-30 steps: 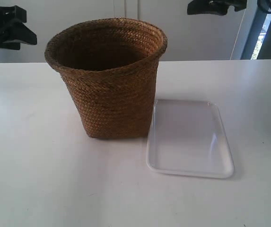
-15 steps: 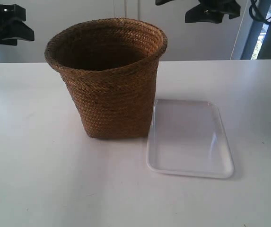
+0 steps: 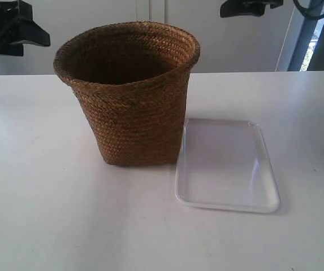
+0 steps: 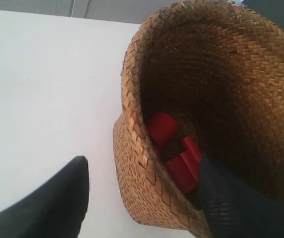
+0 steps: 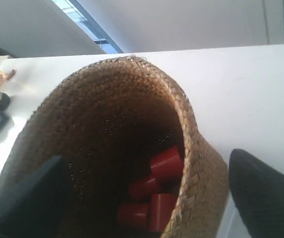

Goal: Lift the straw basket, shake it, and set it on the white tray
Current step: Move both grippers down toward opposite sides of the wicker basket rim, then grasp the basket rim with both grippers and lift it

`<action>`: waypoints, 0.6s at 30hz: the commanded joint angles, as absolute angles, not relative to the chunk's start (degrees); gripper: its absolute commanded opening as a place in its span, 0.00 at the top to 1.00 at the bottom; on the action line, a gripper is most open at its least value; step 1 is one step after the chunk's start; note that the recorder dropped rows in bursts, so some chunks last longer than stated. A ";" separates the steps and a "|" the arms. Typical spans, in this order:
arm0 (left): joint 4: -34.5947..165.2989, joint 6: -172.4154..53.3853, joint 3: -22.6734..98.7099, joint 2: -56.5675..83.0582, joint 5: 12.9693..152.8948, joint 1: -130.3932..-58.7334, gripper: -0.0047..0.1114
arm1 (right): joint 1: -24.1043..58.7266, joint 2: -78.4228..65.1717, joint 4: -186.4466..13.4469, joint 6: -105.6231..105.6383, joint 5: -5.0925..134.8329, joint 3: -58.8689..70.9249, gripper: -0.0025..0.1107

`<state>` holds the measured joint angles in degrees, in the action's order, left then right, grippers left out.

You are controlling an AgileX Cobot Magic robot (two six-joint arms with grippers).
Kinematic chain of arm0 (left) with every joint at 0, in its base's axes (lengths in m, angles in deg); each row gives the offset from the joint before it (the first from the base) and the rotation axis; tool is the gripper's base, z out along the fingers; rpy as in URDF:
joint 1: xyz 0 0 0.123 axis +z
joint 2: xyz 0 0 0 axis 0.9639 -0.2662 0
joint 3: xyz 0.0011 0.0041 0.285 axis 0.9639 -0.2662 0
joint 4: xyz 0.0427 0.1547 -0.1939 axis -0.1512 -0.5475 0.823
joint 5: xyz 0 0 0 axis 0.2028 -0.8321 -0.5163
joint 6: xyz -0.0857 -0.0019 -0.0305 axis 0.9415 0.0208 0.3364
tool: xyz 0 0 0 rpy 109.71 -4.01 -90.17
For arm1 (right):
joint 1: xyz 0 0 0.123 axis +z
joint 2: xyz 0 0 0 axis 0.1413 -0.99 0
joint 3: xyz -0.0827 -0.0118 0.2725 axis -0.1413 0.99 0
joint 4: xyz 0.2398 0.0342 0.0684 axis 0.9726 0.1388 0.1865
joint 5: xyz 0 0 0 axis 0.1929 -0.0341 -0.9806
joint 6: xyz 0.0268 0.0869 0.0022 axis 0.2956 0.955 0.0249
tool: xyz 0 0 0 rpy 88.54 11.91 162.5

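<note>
The straw basket [image 3: 130, 96] is seen upright on the table [image 3: 48, 214], with the white tray [image 3: 227, 166] just beside its base. The left gripper [image 4: 142, 163] is held part open astride the basket's rim, and nothing is gripped. The right gripper [image 5: 145, 157] is spread wide off to the right of the rim, empty. Red pieces [image 5: 166, 163] lie loose at the basket's bottom. The weave is judged light, rough and slightly yielding, so the rim wall is best pinched at two sides.
</note>
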<state>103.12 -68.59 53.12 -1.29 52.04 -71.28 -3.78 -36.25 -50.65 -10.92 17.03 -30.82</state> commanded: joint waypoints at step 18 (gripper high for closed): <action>108.53 -69.30 53.41 -7.59 54.31 -75.39 0.38 | 3.78 -46.61 -73.33 5.07 14.62 -39.24 0.25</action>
